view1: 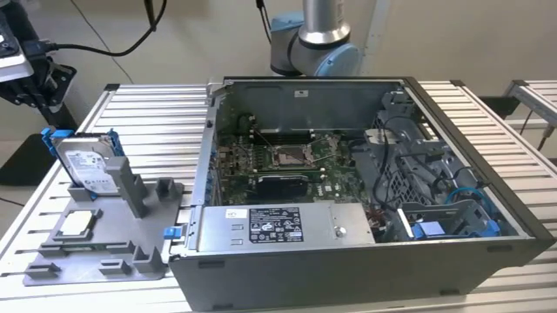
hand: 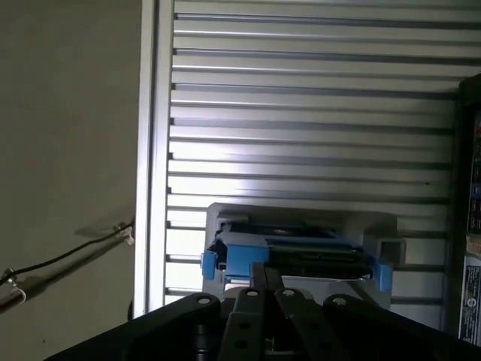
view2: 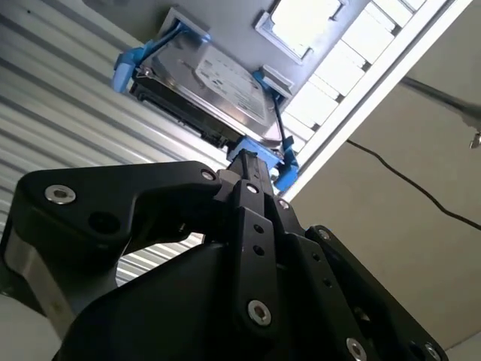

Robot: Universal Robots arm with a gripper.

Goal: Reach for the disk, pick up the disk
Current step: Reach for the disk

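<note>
The disk [view1: 90, 166] is silver with a white printed label, and its bracket [view1: 52, 137] is bright blue. The holder [view1: 96, 257] is plain grey. The counter [view1: 148, 107] is pale silver, striped with parallel ribs. The computer case [view1: 348, 277] is dark grey, its circuit board [view1: 331, 186] green. The claw [view2: 252, 162] is black.

The black gripper [hand: 267, 289] is hovering close to the disk [hand: 301, 252], which is sitting edge-on in a grey holder [hand: 293, 214] on the ribbed metal table [hand: 301, 113]. A thin cable [hand: 68, 256] is trailing across the floor [hand: 68, 90] beyond the table's edge.
</note>
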